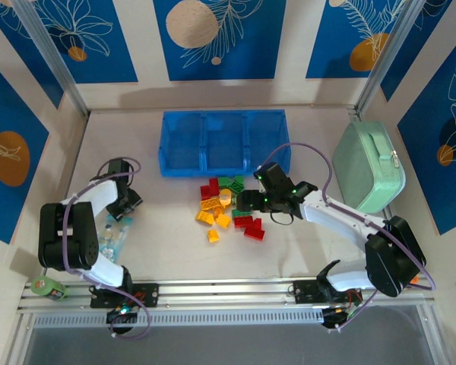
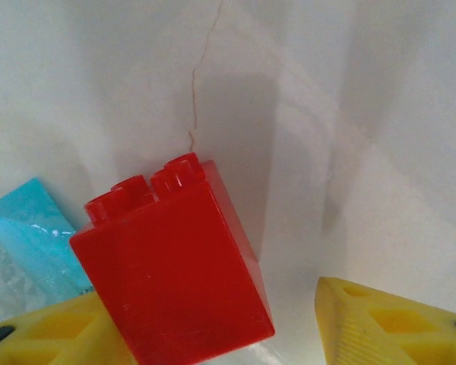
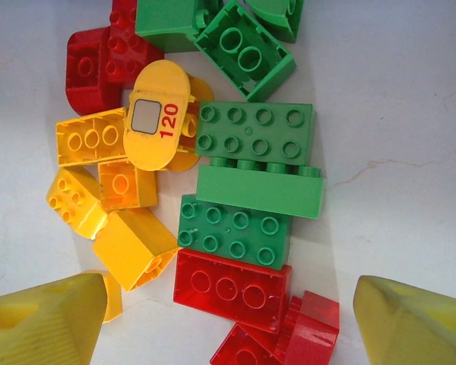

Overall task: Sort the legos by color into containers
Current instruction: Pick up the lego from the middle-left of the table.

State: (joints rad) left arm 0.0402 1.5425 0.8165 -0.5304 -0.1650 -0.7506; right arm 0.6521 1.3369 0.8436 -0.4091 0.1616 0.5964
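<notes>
The legos lie in a loose heap of red, green and yellow-orange near the middle of the counter. They sit just in front of the translucent blue tray, whose three compartments stand side by side toward the back.

The right gripper hangs over the right side of the heap with its jaws spread wide and nothing between them. In its wrist view it is above green bricks, red ones and a yellow oval piece marked 120.

The left gripper is well apart from the heap, on the left, near the pale blue packet. A red brick stands tilted between its jaws, which are part-way apart. The brick overlaps one finger (whether they touch I cannot tell), while a strip of bare counter separates it from the other finger.

A mint-green case rests by the right wall.
</notes>
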